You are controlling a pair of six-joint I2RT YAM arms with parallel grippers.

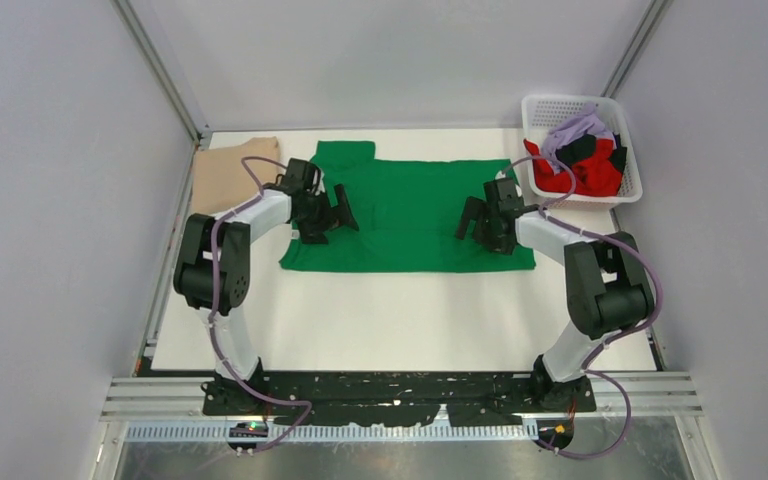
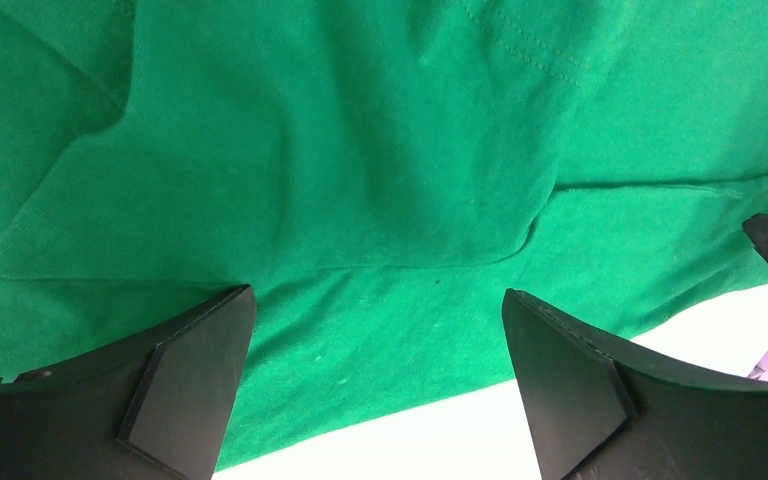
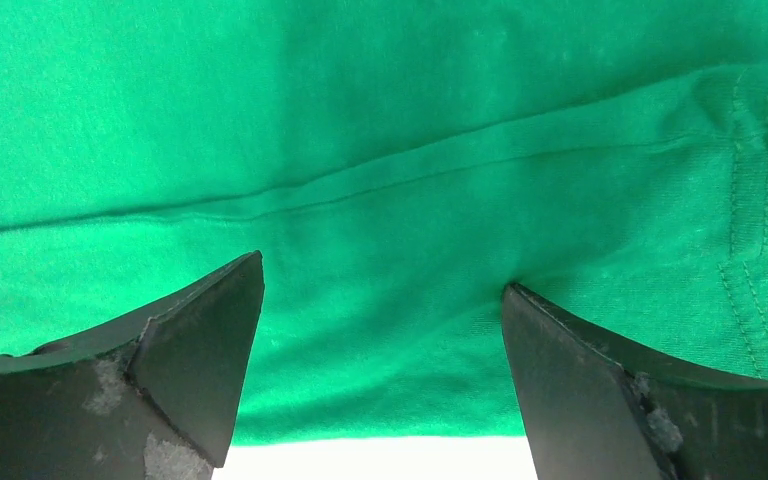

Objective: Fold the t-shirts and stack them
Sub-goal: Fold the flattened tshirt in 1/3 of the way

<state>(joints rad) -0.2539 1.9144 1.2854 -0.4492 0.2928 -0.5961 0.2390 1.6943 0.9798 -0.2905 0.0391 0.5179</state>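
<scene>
The bright green t-shirt [image 1: 407,206] lies spread flat in the middle of the table, partly folded, one sleeve sticking out at the far edge, left of centre. It fills the left wrist view [image 2: 360,160] and the right wrist view [image 3: 380,150]. My left gripper [image 1: 341,212] is open above the shirt's left part, nothing between its fingers [image 2: 190,390]. My right gripper [image 1: 469,220] is open above the shirt's right part, also empty, fingers [image 3: 200,350] apart. A folded tan t-shirt [image 1: 230,176] lies at the far left. Red [image 1: 575,178], lilac [image 1: 577,130] and black [image 1: 580,150] shirts lie in the basket.
The white plastic lattice basket [image 1: 628,130] stands at the far right corner. Grey walls with metal posts close in the table on three sides. The white table top [image 1: 400,320] lies bare between the green shirt and the arm bases.
</scene>
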